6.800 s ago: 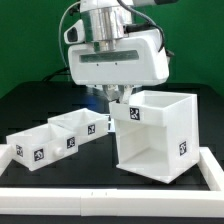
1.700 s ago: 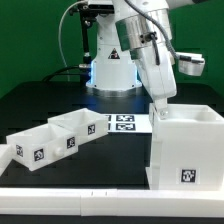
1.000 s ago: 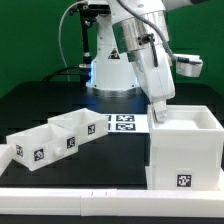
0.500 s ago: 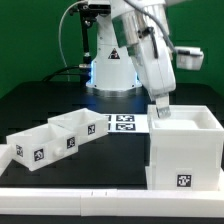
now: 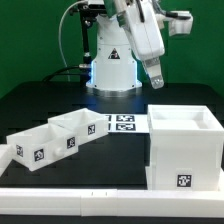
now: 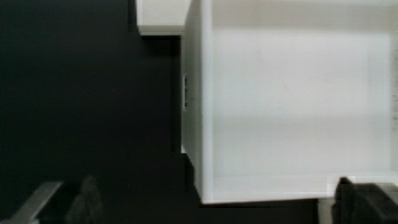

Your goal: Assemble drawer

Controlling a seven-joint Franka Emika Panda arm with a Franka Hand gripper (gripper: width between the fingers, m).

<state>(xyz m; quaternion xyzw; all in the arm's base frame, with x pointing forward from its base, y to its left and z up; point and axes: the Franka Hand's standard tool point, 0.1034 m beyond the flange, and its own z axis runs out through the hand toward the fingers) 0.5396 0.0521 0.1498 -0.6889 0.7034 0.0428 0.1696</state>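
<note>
Gripper spread and empty, I hover above the casing.
It stands open-topped on the exterior view's right; two trays sit touching well to its left, marker board behind, white rail in front.

The Panda arm stands reared high, its gripper hanging in the air and slanting down toward the exterior view's right. In the wrist view, the two dark fingers sit wide apart, with nothing clasped between them.
</note>
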